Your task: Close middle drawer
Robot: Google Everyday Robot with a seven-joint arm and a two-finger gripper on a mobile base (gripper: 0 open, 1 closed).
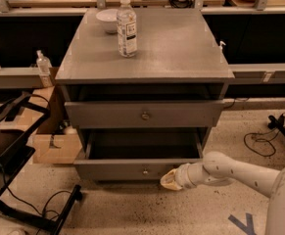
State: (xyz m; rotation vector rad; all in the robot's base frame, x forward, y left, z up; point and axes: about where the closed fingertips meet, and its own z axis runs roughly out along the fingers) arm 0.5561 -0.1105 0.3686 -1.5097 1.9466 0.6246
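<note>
The middle drawer [132, 169] of the grey cabinet is pulled out, and its empty box shows from above. Its low front panel has a small brass knob [145, 171] at the centre. My gripper [170, 180], cream-tipped on a white arm coming from the lower right, is against the right part of that front panel, just right of and below the knob. The taller-fronted drawer [107, 114] above stands slightly out. The lowest drawer is hidden under the open one.
A water bottle [126, 26] and a white bowl [106, 19] stand on the cabinet top [176, 48]. A cardboard box [51, 148] and a black stand [10, 146] are at the left. Cables [264, 141] lie on the floor at the right.
</note>
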